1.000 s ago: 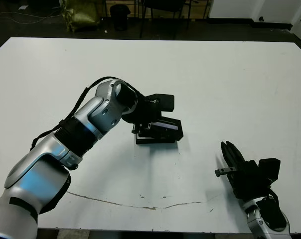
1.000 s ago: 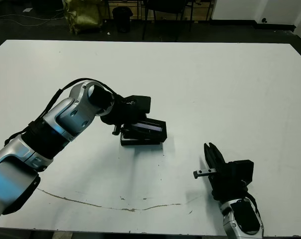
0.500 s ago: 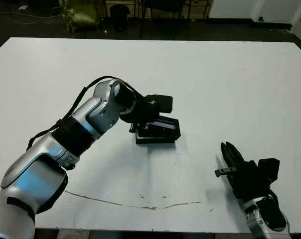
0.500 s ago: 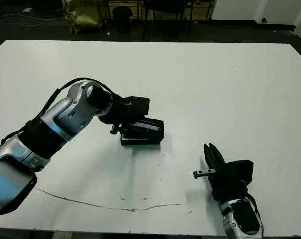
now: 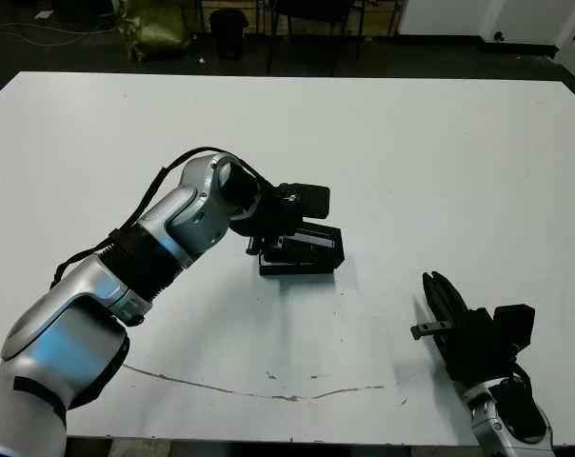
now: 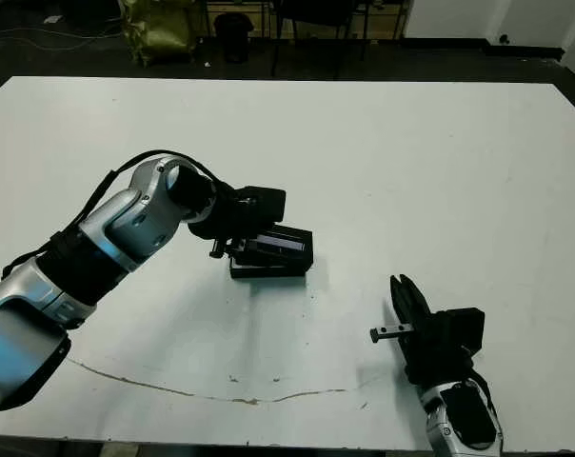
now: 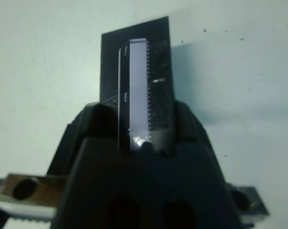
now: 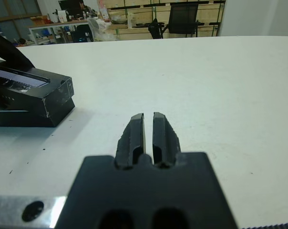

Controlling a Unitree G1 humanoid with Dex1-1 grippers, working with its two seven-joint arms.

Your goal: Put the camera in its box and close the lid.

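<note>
The black box (image 5: 303, 266) lies near the table's middle. The lid (image 5: 320, 240), a flat black cover with a pale purplish window strip (image 7: 138, 86), rests tilted on top of it, slightly askew. My left gripper (image 5: 284, 238) is shut on the lid's left end, and in the left wrist view the lid (image 7: 158, 57) stands out from between its fingers (image 7: 94, 125). The right wrist view shows the lid (image 8: 32, 85) sitting over the box (image 8: 36, 118). The camera is hidden. My right gripper (image 5: 438, 291) rests shut and holding nothing near the front right edge.
A long thin crack line (image 5: 268, 392) runs along the white table (image 5: 440, 162) near its front edge. Chairs and clutter (image 8: 182, 21) stand beyond the far edge.
My left gripper and the lid have shifted very slightly, with the lid a little flatter over the box. The right arm has not moved.
</note>
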